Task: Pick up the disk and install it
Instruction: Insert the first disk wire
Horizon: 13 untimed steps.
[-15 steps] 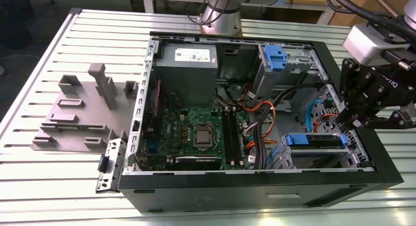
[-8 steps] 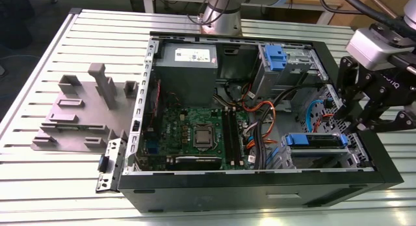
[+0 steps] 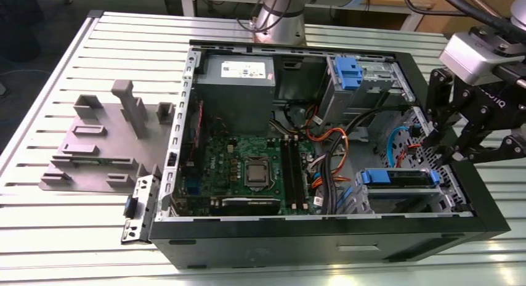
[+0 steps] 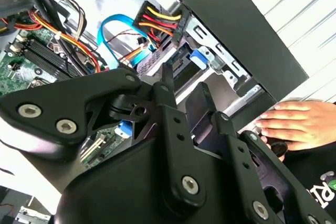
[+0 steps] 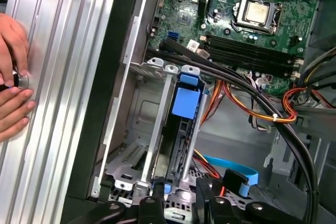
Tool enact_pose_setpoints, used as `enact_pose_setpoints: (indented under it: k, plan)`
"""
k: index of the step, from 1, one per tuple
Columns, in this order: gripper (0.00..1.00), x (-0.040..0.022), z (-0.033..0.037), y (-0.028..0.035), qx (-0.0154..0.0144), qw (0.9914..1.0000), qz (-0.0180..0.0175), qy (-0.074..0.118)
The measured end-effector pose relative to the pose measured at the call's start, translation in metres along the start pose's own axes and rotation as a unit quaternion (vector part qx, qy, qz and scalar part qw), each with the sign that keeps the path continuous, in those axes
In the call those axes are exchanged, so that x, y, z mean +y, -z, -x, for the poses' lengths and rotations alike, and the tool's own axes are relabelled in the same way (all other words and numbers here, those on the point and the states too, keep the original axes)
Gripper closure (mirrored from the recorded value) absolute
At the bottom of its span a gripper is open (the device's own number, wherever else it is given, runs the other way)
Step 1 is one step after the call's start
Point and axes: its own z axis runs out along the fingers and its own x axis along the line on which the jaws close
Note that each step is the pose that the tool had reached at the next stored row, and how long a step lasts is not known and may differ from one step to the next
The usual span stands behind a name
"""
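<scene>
The disk (image 3: pixel 398 177) stands on edge in the silver drive cage at the case's front corner, on the exterior view's right, with blue rail ends showing at both sides. In the first wrist view the disk (image 5: pixel 185 103) appears as a narrow edge with a blue tab between the cage plates. My gripper (image 3: pixel 450 155) hangs just above the disk's end by the case's wall. Its fingers are apart, and the gripper (image 5: pixel 179 195) straddles the slot line with nothing gripped. From behind, in the second wrist view, the gripper (image 4: pixel 185 90) points down at the cage.
The open black computer case (image 3: pixel 329 236) lies on a slatted metal table. Inside are a grey power supply (image 3: pixel 238 76), a second cage with a blue latch (image 3: pixel 349 73), the motherboard (image 3: pixel 246 169) and loose cables (image 3: pixel 329 144). A grey fixture (image 3: pixel 107 138) sits beside it. A person's hand (image 5: pixel 13 77) rests near the case.
</scene>
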Motion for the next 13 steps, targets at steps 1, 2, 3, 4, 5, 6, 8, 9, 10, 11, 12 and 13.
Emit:
enact_pose_setpoints:
  k: [1,2,3,4,5,6,8,9,10,11,12,13]
  plan:
    - [0.63,-0.0009,0.0012,-0.0001,0.0001,1.00000,0.0007,0.000]
    - [0.63,-0.0020,0.0027,-0.0003,0.0004,1.00000,0.0016,0.000]
    - [0.63,-0.0027,0.0040,-0.0005,0.0009,1.00000,0.0025,0.000]
    - [0.63,-0.0035,0.0053,-0.0009,0.0016,0.99999,0.0034,0.000]
    - [0.63,-0.0042,0.0064,-0.0012,0.0026,0.99999,0.0043,0.000]
    - [0.63,-0.0047,0.0072,-0.0015,0.0040,0.99998,0.0051,0.000]
    - [0.63,-0.0054,0.0080,-0.0023,0.0081,0.99994,0.0070,0.001]
    - [0.63,-0.0055,0.0081,-0.0027,0.0100,0.99992,0.0078,0.001]
    - [0.63,-0.0057,0.0081,-0.0029,0.0115,0.99990,0.0082,0.003]
    - [0.63,-0.0057,0.0081,-0.0031,0.0124,0.99988,0.0084,0.005]
    - [0.63,-0.0058,0.0081,-0.0031,0.0131,0.99985,0.0084,0.007]
    - [0.63,-0.0059,0.0082,-0.0031,0.0135,0.99983,0.0085,0.009]
